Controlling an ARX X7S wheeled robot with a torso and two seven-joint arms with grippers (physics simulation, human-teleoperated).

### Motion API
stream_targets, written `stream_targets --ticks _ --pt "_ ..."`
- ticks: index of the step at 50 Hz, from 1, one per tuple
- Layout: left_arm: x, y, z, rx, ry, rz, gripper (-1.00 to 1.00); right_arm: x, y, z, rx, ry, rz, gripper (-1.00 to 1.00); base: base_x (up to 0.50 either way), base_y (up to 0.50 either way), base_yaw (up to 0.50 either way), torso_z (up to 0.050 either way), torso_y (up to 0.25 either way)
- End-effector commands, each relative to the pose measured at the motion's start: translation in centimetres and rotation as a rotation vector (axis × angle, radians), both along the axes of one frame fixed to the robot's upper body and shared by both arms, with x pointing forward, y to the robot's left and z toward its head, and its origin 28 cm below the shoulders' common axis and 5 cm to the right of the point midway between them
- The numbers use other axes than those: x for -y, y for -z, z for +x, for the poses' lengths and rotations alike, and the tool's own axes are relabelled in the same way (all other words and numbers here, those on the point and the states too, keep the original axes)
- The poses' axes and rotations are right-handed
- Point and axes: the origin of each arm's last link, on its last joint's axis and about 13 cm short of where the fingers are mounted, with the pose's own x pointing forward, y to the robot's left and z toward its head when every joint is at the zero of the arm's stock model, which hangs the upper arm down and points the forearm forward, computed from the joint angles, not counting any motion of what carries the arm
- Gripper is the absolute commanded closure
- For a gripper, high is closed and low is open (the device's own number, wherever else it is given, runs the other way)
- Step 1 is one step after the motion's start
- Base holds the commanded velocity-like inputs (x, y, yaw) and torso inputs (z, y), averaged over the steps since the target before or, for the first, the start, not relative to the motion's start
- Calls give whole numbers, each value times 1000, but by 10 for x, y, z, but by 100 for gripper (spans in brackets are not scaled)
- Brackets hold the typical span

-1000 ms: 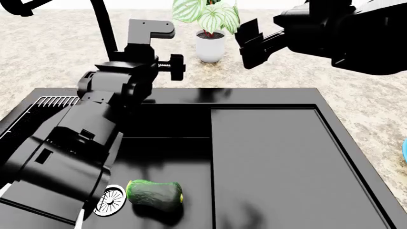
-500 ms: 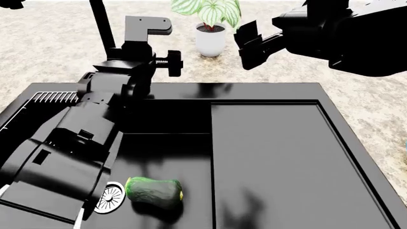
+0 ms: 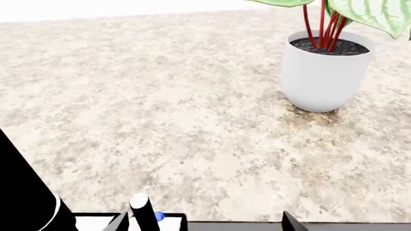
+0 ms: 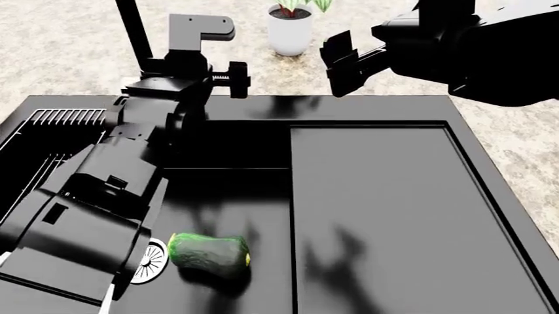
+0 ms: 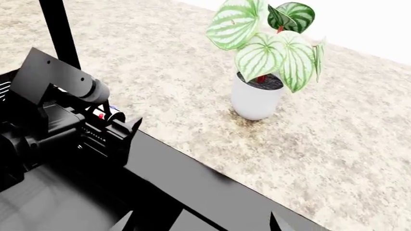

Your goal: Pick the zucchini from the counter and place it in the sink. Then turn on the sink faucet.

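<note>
The zucchini lies in the black sink's basin, next to the round drain. The faucet's thin spout rises at the sink's back left; it also shows in the right wrist view. My left gripper is at the faucet, open. In the left wrist view its fingertips stand wide apart and the lever with a blue dot stands just inside one finger. My right gripper hovers open and empty over the sink's back rim, jaws wide in the right wrist view.
A white pot with a striped plant stands on the speckled counter behind the sink. A wire rack lies at the sink's left. The flat drainboard fills the right half. My left arm covers the basin's left side.
The head view has tilted down, so sink and plant sit higher in the picture. The zucchini has not moved in the basin. Both grippers hold about the same places.
</note>
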Motion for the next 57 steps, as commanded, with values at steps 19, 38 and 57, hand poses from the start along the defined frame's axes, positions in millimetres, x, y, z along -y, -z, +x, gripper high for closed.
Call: stream_targets --ticks 19,38,57 --pt "-1 -1 0 12 2 -6 -100 0 1 2 5 0 1 -100 0 0 0 0 -32" --pt "6 4 0 8 194 47 -100 0 1 2 7 5 -2 -100 0 0 0 0 0" --pt "5 -1 0 20 171 33 -100 -2 9 11 -14 8 -14 -100 0 0 0 0 0"
